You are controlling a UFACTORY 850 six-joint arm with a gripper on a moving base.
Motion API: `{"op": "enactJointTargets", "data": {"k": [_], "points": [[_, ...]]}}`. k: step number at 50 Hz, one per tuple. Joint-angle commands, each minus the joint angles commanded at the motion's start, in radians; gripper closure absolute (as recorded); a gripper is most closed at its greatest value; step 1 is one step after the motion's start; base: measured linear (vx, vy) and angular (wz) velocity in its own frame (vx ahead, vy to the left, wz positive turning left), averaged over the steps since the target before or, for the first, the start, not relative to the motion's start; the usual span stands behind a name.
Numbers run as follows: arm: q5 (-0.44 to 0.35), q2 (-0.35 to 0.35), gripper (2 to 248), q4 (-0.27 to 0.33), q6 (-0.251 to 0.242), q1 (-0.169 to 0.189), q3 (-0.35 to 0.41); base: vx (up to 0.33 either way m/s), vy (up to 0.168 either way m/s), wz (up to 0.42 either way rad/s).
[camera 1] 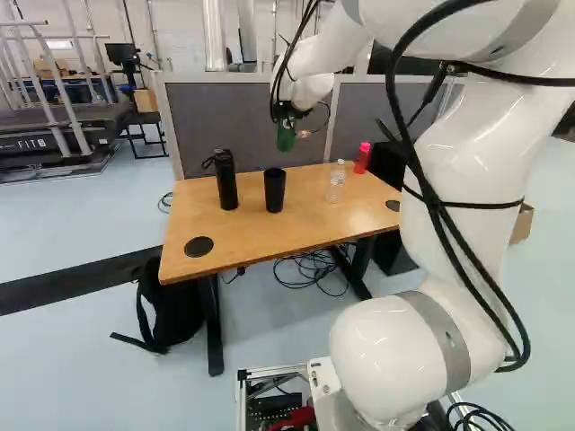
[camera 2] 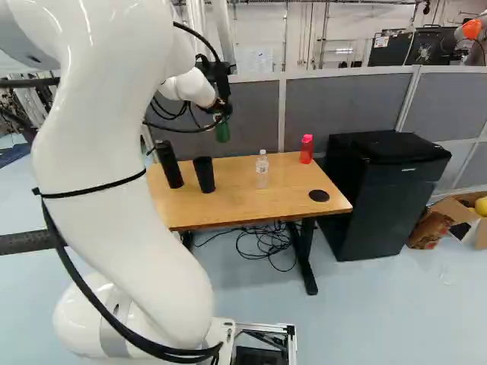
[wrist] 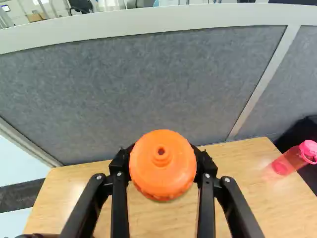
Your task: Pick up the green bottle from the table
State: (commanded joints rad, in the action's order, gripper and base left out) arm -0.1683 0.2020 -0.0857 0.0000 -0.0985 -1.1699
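The fingers (camera 2: 221, 114) grip the green bottle (camera 2: 222, 132) from both sides at its orange cap (wrist: 162, 173), above the tabletop (camera 1: 256, 232). Below stand a black bottle (camera 1: 227, 185), black cup (camera 1: 275, 192), clear bottle (camera 1: 337, 183) with an illegible label and red bottle (camera 2: 307, 150); a partition (camera 2: 342, 103) rises behind.
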Motion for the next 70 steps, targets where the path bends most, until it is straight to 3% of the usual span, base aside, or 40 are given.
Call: {"op": "enactJointTargets", "data": {"k": [18, 70], "points": [[0.0, -0.023, 216, 0.0, 0.0, -0.001, 0.025, -0.038, 0.004, 0.004], [0.0, -0.023, 216, 0.0, 0.0, -0.001, 0.025, -0.157, 0.0, 0.014]]}}
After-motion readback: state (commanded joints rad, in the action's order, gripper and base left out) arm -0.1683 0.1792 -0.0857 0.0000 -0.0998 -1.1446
